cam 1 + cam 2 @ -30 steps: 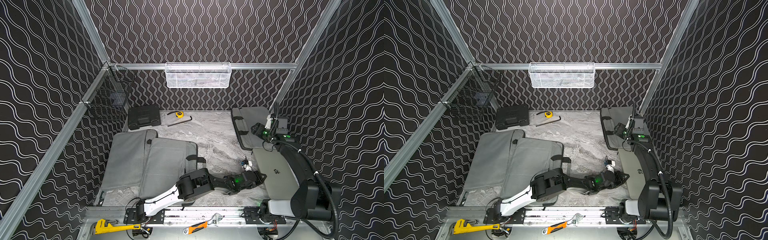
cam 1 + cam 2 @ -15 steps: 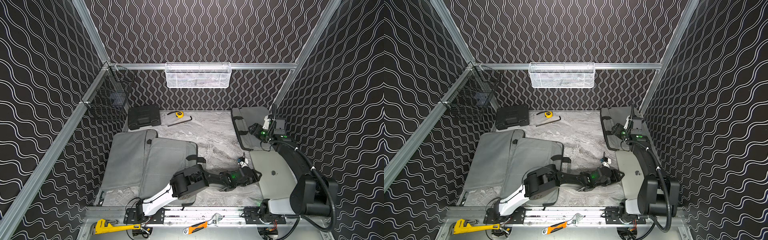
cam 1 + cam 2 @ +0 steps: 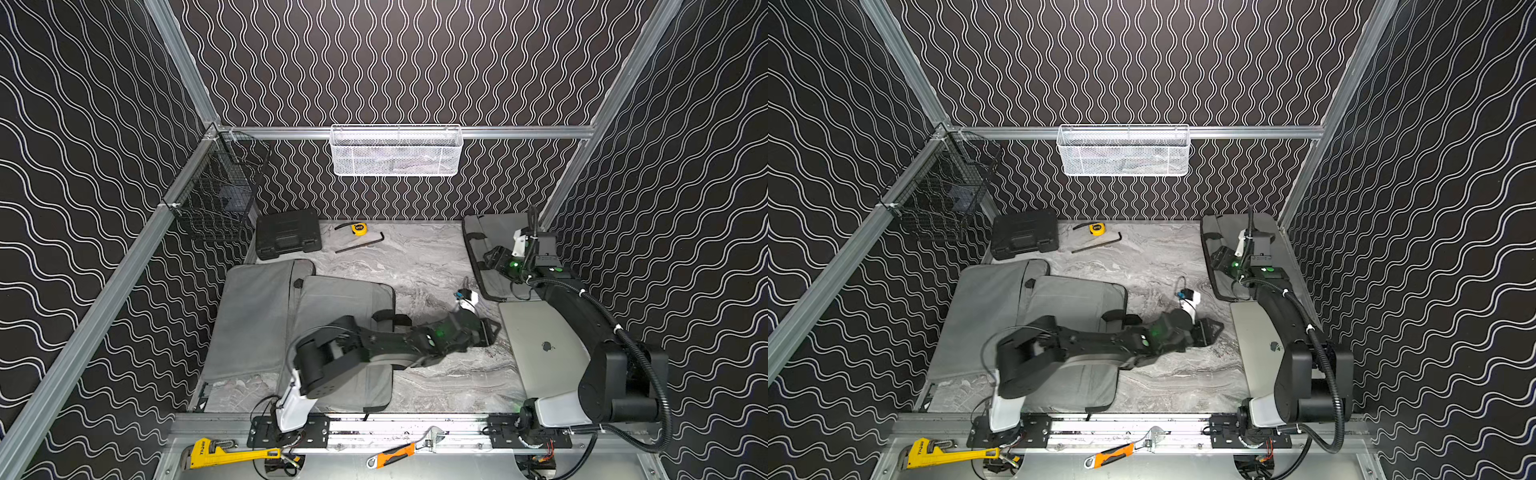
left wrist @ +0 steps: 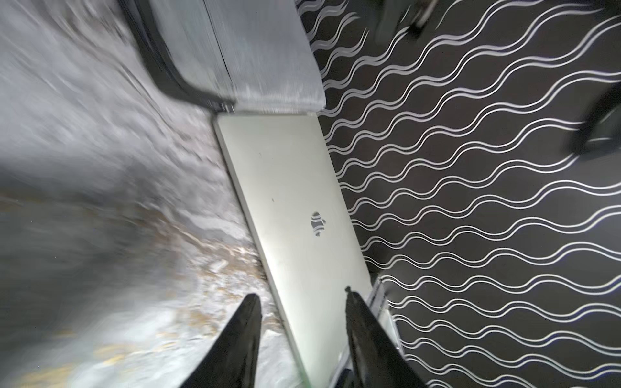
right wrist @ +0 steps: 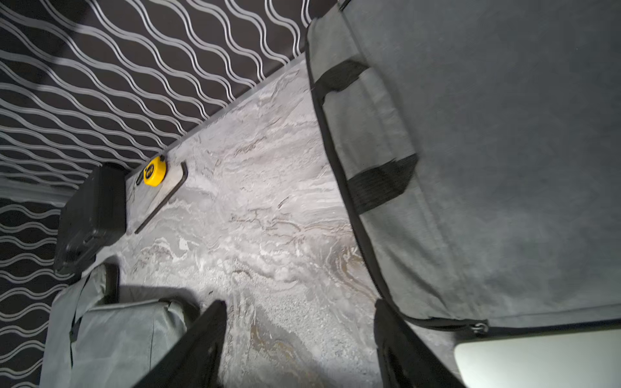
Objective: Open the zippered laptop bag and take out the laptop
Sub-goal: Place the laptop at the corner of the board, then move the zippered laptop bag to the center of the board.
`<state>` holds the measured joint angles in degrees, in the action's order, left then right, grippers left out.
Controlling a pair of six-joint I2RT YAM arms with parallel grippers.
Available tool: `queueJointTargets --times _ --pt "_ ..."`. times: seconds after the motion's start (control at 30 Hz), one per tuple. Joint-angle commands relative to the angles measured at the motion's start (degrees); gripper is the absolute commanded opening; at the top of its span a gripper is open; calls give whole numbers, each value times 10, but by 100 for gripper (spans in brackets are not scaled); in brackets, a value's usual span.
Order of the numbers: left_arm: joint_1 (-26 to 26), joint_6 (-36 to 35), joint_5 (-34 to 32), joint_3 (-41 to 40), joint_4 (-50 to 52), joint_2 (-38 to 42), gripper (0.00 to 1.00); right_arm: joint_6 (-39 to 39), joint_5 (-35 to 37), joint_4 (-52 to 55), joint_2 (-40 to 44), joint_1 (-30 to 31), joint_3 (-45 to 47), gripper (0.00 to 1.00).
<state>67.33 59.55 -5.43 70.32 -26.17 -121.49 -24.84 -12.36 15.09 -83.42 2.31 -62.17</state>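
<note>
Left gripper (image 4: 301,295) just released laptop (image 4: 295,188), jaws now apart and empty, pulling back; laptop lies outside bag (image 4: 262,53), task looks done.

The right arm (image 3: 578,312) hides part of the laptop (image 3: 536,345).

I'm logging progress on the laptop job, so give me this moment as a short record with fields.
bag: grey, flat at the right rear of the table
laptop: silver, lid shut, flat on the table, outside the bag at its near end
left claw: open, empty, low beside the laptop's edge toward the table's middle
right claw: open, empty, over the bag's edge
elsewhere: two more grey bags at left; black case, yellow tape measure and hex key at rear
</note>
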Motion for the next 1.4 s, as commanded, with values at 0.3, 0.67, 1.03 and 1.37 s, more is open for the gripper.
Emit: queueJointTargets --times 0.3,0.67,1.03,1.37 --pt "-160 -213 -48 -174 176 253 52 -41 -25 -46 -72 137 6 70" --pt "-369 -254 30 -272 261 341 62 -108 -118 -118 -176 288 24 71" --pt "-461 -220 106 -360 191 344 63 -147 -177 -144 -249 395 25 71" --pt "-462 -229 125 -345 184 327 63 -147 -147 -175 -233 396 35 24"
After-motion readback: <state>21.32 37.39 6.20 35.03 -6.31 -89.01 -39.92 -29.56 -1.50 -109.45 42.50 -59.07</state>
